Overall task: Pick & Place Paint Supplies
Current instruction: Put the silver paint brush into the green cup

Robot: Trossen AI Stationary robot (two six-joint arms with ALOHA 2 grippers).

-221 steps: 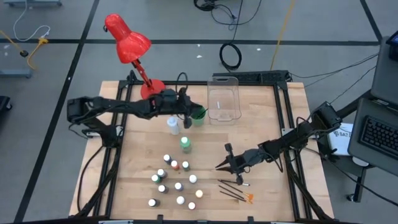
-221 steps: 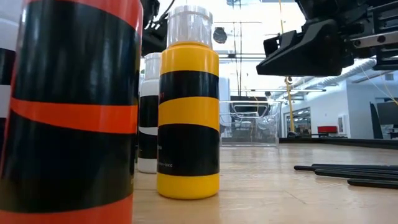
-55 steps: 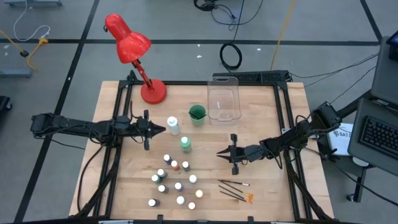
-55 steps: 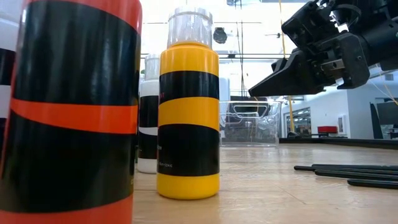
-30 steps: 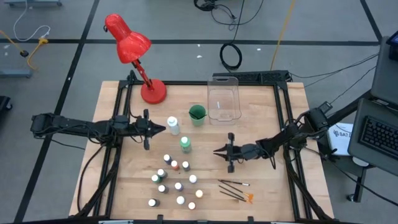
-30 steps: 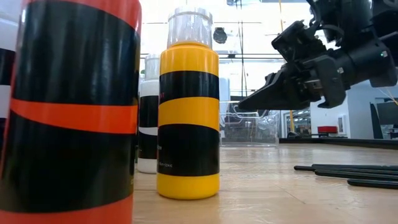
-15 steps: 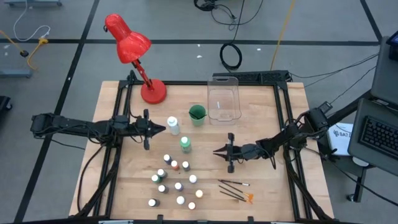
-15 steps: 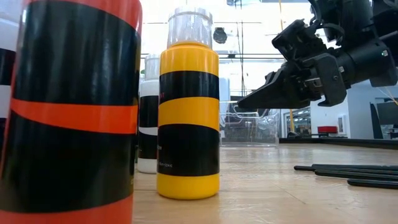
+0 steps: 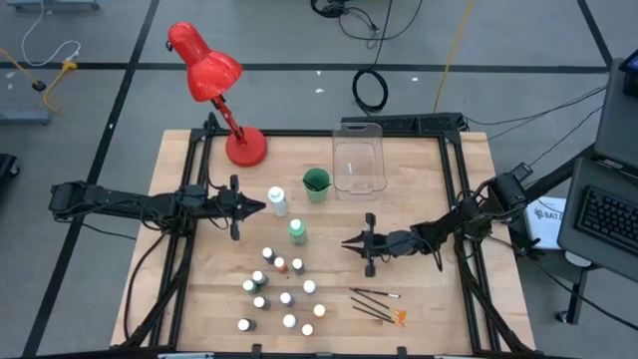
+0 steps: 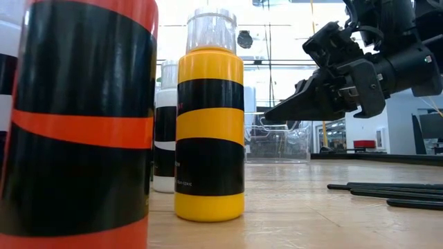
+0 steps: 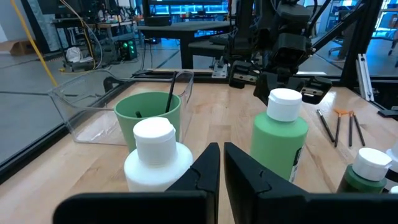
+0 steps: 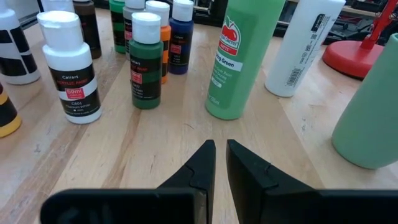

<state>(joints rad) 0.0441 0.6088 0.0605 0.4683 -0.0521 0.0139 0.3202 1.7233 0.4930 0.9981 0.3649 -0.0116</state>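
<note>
On the counter (image 9: pixel 419 189) the right gripper (image 9: pixel 353 242), fingers nearly closed on nothing, hovers at three o'clock of the green bottle (image 9: pixel 297 231), so open wide before closing round its body, while the left gripper (image 9: pixel 261 206) waits, fingers likewise nearly closed and empty, beside the white bottle (image 9: pixel 277 201).
</note>
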